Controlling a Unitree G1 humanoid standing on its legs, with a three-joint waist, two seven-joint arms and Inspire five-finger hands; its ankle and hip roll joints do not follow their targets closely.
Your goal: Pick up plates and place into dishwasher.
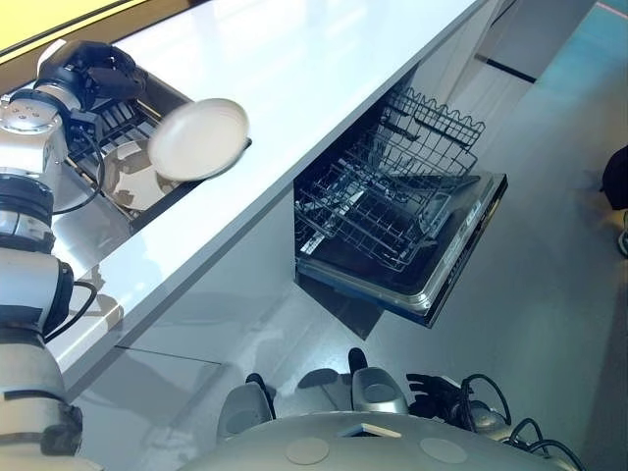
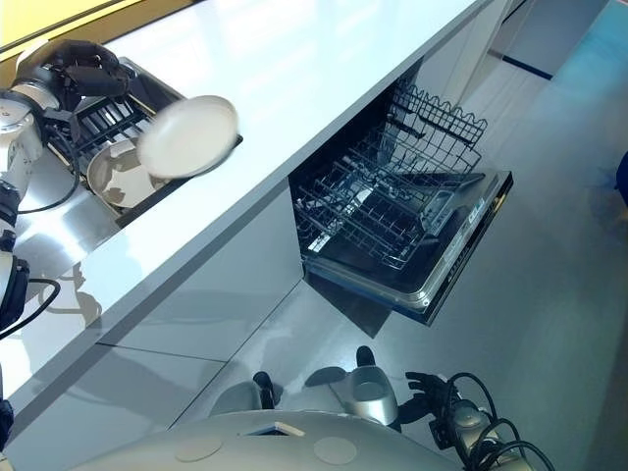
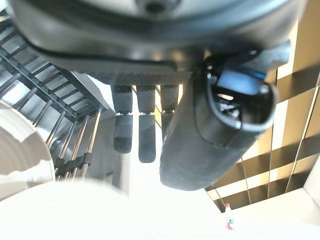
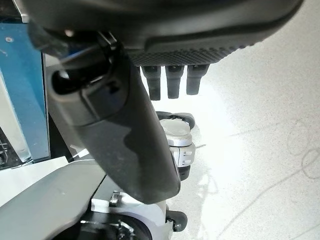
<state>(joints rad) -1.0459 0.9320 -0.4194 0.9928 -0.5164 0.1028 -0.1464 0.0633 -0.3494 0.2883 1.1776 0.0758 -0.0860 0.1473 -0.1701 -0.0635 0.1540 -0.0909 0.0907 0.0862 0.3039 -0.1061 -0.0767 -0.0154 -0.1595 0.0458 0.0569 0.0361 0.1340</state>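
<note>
A cream plate (image 1: 198, 138) stands tilted at the sink's (image 1: 167, 201) near edge, leaning over the white counter (image 1: 294, 69). A second plate (image 1: 128, 175) lies lower in the sink beside it, also seen in the left wrist view as a ringed disc (image 3: 22, 160). My left hand (image 1: 96, 69) hovers above the dark wire dish rack (image 2: 103, 113) at the back of the sink, apart from the tilted plate, fingers (image 3: 145, 135) closed and holding nothing. My right hand (image 1: 430, 392) hangs low by the floor, open and empty (image 4: 172, 80).
The dishwasher (image 1: 432, 285) under the counter stands open, door folded down. Its lower wire rack (image 1: 378, 221) is pulled out over the door, and the upper rack (image 1: 437, 123) sits behind it. Grey floor (image 1: 549, 294) spreads to the right.
</note>
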